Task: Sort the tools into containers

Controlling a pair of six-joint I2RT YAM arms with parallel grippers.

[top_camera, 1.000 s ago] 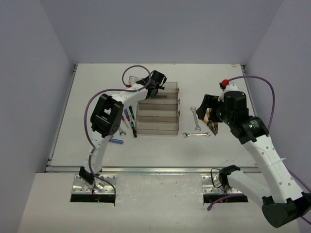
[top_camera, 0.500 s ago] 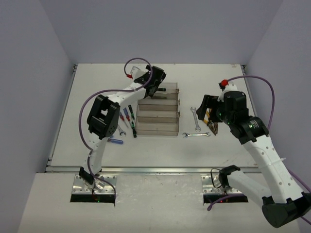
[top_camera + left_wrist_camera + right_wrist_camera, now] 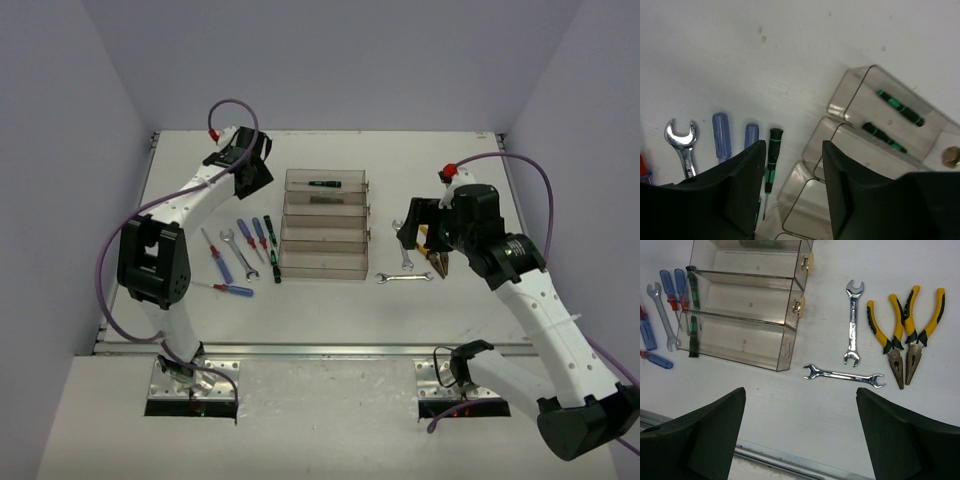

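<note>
In the far tray (image 3: 357,178), a black screwdriver (image 3: 323,184) is lying sorted. The left gripper (image 3: 792,155), parted and empty, is hovering near the loose screwdrivers (image 3: 252,236). The right gripper (image 3: 800,395), spread wide and empty, is hanging over the pliers (image 3: 896,357), likely its next pick.

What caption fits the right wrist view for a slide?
Open right gripper hovers over silver wrenches and yellow-handled pliers beside clear trays.

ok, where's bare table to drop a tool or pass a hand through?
Bare: the wide strip of table between the trays and the near edge; also the far strip behind the trays. Crowded: screwdrivers close along the trays' left side, two wrenches and pliers to their right.
</note>
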